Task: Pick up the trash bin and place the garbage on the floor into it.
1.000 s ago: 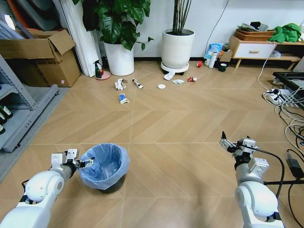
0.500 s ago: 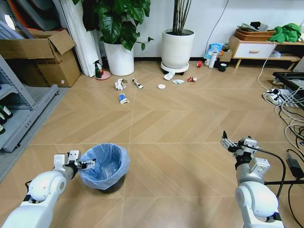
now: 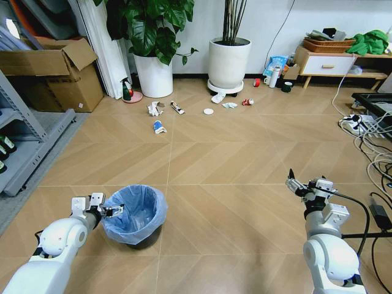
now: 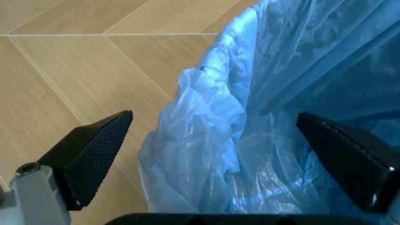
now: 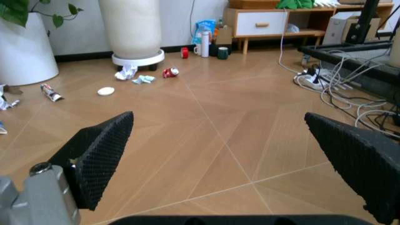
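While spread wide with pads either side of the blue bag's folded rim, left end effector (image 3: 113,211) sits at the near-left edge of the trash bin (image 3: 136,214), nothing clamped. Right end effector (image 3: 297,185) open too, empty, raised over bare floor (image 3: 226,165), well apart from the bin.

Far ahead of both end effectors: garbage (image 3: 157,109) scattered near two white plant pots (image 3: 229,61) — crumpled paper, white disc (image 3: 209,111), crushed red can (image 3: 247,101), blue-white scrap (image 3: 159,127). Clear floor between. Cardboard box (image 3: 52,70) and metal shelving ahead-left of left end effector; cable tangle (image 3: 367,131) and low wooden cabinet (image 3: 331,61) ahead-right of right one.

Versus a second ago: left end effector lowered slightly and nudged slightly rightward, right one shifted slightly rightward; bin and litter unmoved.
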Robot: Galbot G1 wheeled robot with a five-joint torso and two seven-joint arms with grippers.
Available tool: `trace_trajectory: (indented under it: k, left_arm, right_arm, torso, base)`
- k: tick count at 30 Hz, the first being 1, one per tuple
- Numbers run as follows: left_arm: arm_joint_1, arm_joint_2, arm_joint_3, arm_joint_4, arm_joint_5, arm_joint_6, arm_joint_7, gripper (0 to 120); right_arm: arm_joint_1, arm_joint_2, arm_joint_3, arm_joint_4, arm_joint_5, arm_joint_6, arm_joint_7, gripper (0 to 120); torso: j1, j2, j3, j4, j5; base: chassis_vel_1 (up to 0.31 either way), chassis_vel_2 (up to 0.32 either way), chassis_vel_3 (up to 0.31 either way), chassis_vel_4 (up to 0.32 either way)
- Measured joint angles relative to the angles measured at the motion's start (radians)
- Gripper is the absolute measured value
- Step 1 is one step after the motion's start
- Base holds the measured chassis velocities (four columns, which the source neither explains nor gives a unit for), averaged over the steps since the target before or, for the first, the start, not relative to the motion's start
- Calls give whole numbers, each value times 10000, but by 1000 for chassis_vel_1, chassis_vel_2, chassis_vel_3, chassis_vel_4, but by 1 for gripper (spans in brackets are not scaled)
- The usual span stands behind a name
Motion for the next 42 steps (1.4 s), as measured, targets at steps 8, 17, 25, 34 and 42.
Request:
trace_trajectory:
  k: [8, 17, 25, 34, 42]
  left_arm:
    - [-82, 52, 12, 180, 8, 0, 2, 100]
    - [-110, 21, 109, 266, 12, 0, 38, 96]
    - [-94, 21, 120, 316, 25, 0, 85, 79]
    - [-109, 6, 181, 390, 111, -6, 94, 43]
    - [-107, 7, 198, 390, 129, -9, 72, 19]
  right_arm:
    - [34, 27, 2, -10, 0, 0, 18, 100]
    - [23, 23, 50, -13, -1, 3, 30, 100]
    - [21, 49, 47, -10, -3, 23, 34, 100]
    - [1, 40, 54, 20, -3, 51, 35, 100]
    - [8, 36, 51, 23, -5, 67, 36, 100]
  torso:
    - [0, 0, 0, 1, 1]
    - [0, 0, 0, 0, 0]
    - [0, 0, 0, 0, 0]
    - [0, 1, -1, 1, 4]
    - [0, 2, -1, 1, 1]
  base:
    - [0, 0, 0, 0]
    - [0, 0, 0, 0]
    - [0, 0, 0, 0]
    - [0, 0, 0, 0]
    - [0, 0, 0, 0]
